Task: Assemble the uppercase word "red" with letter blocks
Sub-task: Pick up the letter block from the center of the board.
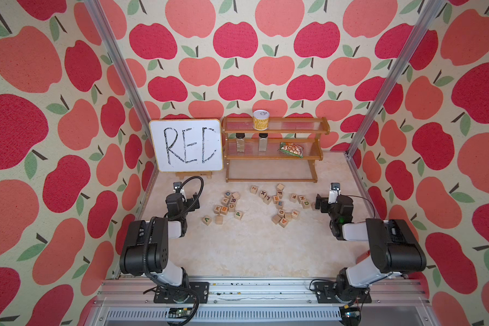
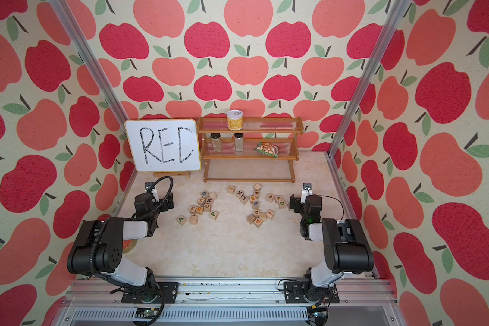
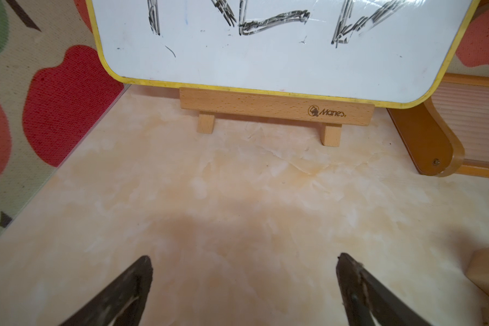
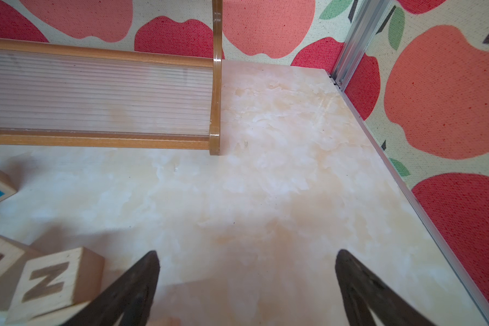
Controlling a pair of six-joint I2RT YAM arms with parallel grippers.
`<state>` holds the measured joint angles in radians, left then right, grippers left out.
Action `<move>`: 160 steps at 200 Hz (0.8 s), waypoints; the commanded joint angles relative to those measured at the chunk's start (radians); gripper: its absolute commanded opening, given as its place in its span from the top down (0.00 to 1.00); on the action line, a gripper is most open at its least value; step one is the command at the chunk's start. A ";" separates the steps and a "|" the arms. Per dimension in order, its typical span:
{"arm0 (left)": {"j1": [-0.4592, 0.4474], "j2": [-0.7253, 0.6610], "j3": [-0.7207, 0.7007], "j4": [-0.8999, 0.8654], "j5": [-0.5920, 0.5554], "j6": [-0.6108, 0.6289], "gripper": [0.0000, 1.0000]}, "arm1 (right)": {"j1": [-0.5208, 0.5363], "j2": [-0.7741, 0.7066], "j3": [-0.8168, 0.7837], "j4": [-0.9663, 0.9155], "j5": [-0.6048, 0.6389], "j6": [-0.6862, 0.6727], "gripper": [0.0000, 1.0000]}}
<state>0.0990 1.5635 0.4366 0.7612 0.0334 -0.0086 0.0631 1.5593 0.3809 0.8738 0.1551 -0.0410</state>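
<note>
The letter blocks lie in two loose clusters on the marbled tabletop (image 1: 251,248). In both top views the purple R (image 1: 233,201) (image 2: 209,200) is in the left cluster. The teal E (image 1: 280,203) (image 2: 255,203) is in the right cluster, and the green D (image 1: 306,203) (image 2: 281,203) lies at that cluster's right end. My left gripper (image 3: 243,259) is open over bare table, facing the whiteboard. My right gripper (image 4: 246,255) is open too, just right of the D, with an N block (image 4: 51,279) beside one finger.
A whiteboard (image 1: 187,146) with handwritten letters stands on a wooden easel at the back left. Beside it is a wooden shelf rack (image 1: 274,149) holding a tin, two jars and a snack packet. Patterned walls and metal posts close in the sides.
</note>
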 commanded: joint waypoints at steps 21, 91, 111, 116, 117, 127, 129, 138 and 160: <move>-0.010 -0.027 0.038 -0.076 0.000 0.005 0.01 | -0.003 -0.055 -0.009 -0.001 -0.008 0.008 0.01; -0.070 -0.068 0.228 -0.436 -0.021 0.049 0.01 | 0.039 -0.206 0.061 -0.273 0.009 -0.024 0.01; -0.095 -0.093 0.247 -0.492 -0.014 0.053 0.01 | 0.051 -0.261 0.100 -0.401 -0.003 0.000 0.01; -0.101 -0.102 0.251 -0.504 -0.012 0.054 0.01 | 0.053 -0.272 0.112 -0.436 -0.008 0.007 0.01; -0.101 -0.104 0.251 -0.507 -0.012 0.054 0.01 | 0.053 -0.274 0.115 -0.443 -0.008 0.008 0.01; -0.117 -0.121 0.258 -0.533 -0.013 0.052 0.01 | 0.061 -0.296 0.137 -0.503 -0.018 0.019 0.01; -0.121 -0.124 0.259 -0.538 -0.013 0.051 0.01 | 0.063 -0.300 0.141 -0.513 -0.020 0.020 0.01; -0.139 -0.139 0.263 -0.558 -0.022 0.049 0.01 | 0.074 -0.318 0.160 -0.558 -0.022 0.023 0.01; -0.185 -0.177 0.266 -0.600 -0.043 0.035 0.01 | 0.110 -0.360 0.202 -0.651 -0.012 0.029 0.01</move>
<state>-0.0467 1.4342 0.6689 0.2531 0.0219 0.0216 0.1383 1.2476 0.5259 0.4057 0.1543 -0.0380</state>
